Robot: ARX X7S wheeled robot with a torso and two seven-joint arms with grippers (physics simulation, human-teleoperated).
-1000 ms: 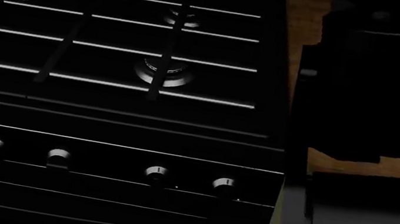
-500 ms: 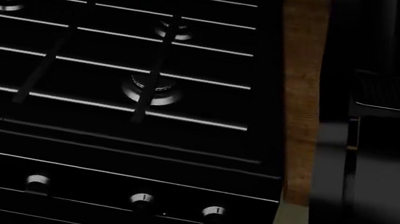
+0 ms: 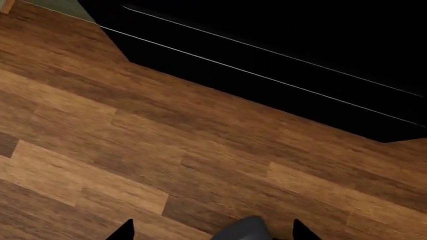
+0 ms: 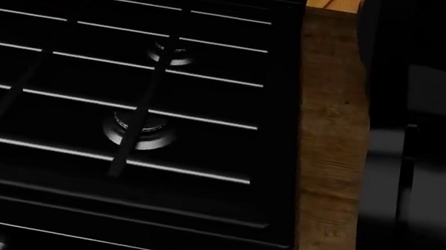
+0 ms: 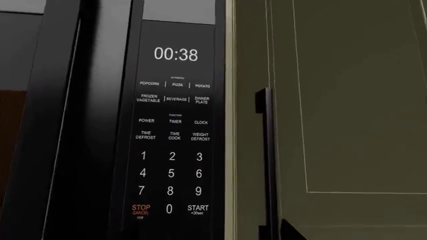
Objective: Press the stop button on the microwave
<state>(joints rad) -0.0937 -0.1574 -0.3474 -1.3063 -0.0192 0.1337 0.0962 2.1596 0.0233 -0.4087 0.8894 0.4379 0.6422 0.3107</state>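
- as only two dark fingertips [image 3: 127,231] of the left gripper [image 3: 210,231] show at the edge of the left wrist view, it can be said that they stand spread apart, with nothing between them except a grey part of the robot.
- under this gripper lies a wooden floor [image 3: 133,145] with brown planks, and beyond it a black appliance front [image 3: 300,45] with two thin bright lines.
- the fingers of the right gripper barely appear, with one dark tip at the bottom edge of the right wrist view, so their state cannot be told.
- the right wrist camera looks at the microwave [image 5: 87,120], straight at its black control panel [image 5: 173,130].
- the display [image 5: 176,54] at the top of the panel reads 00:38.
- the stop button [image 5: 141,210], with orange letters, sits in the lowest row of the keypad, left of the 0 key [image 5: 169,209] and the start key [image 5: 197,209].
- just beside the panel stands an olive cabinet door [image 5: 333,110] with a dark vertical handle [image 5: 267,150].
- in the head view, a black stove [image 4: 110,115] with round burners [image 4: 139,131] fills the left part, and a strip of wooden counter [image 4: 329,154] runs beside it.
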